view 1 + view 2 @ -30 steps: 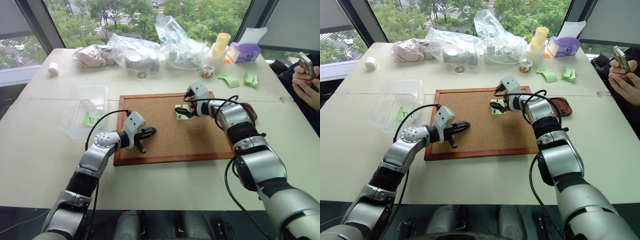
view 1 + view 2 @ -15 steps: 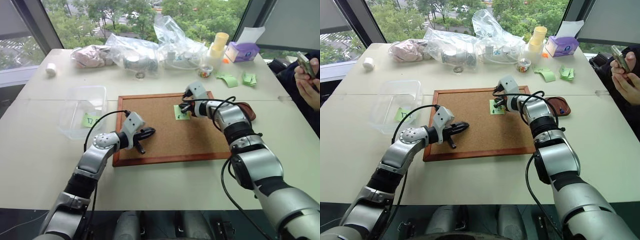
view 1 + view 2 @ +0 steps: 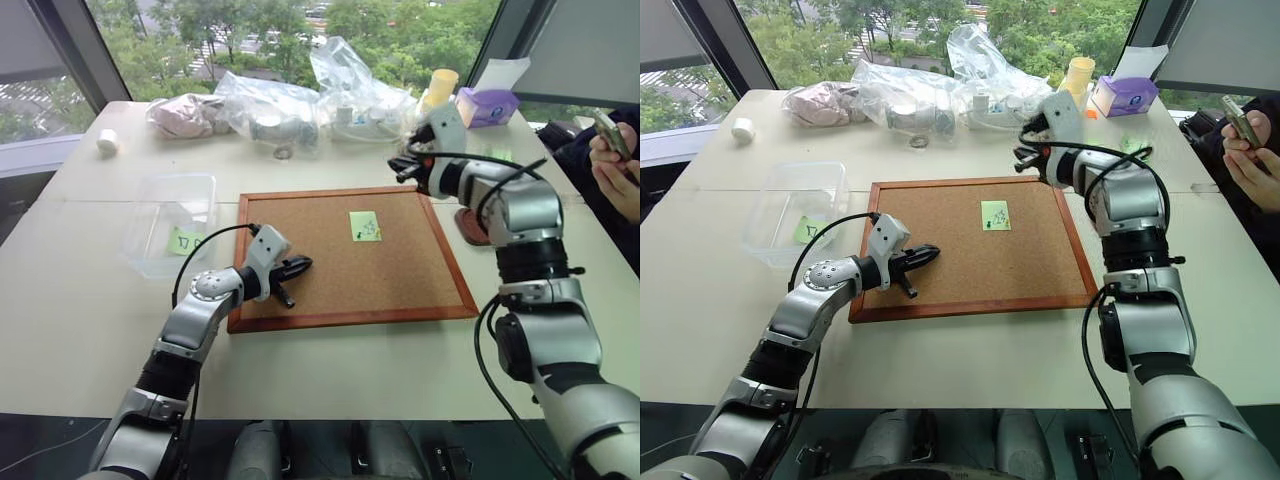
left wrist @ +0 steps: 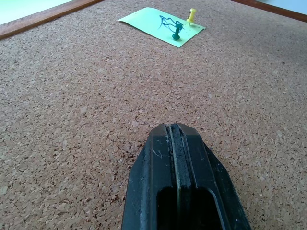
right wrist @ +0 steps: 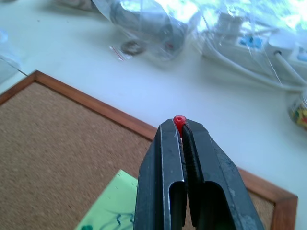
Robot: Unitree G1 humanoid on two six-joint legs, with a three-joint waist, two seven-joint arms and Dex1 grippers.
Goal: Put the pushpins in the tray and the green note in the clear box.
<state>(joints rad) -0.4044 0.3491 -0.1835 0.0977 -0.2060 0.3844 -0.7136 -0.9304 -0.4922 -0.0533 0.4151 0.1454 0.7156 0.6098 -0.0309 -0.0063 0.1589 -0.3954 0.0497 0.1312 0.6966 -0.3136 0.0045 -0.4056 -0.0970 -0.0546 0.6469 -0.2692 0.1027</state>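
Two pushpins [image 4: 183,24], yellow and green, pin the green note [image 3: 365,226] to the corkboard [image 3: 300,250]. Your right fingers [image 5: 181,132], raised above its far edge, grasp a red pushpin [image 5: 179,120]. Your left fingers [image 4: 178,158] are clenched empty over the cork. The tray [image 3: 470,224] lies just beside the board; the clear box [image 3: 170,190] is on the tabletop [image 3: 80,290].

Corkboard [image 3: 340,260] mid-table, clear plastic bags [image 3: 300,100] behind — purple tissue box [image 3: 487,103] far right

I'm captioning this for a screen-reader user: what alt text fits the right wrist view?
The right gripper, fingers shut, pinches a red pushpin at its tips above the far edge of the corkboard. A corner of the green note lies on the cork below, and clear plastic bags sit on the white table beyond.
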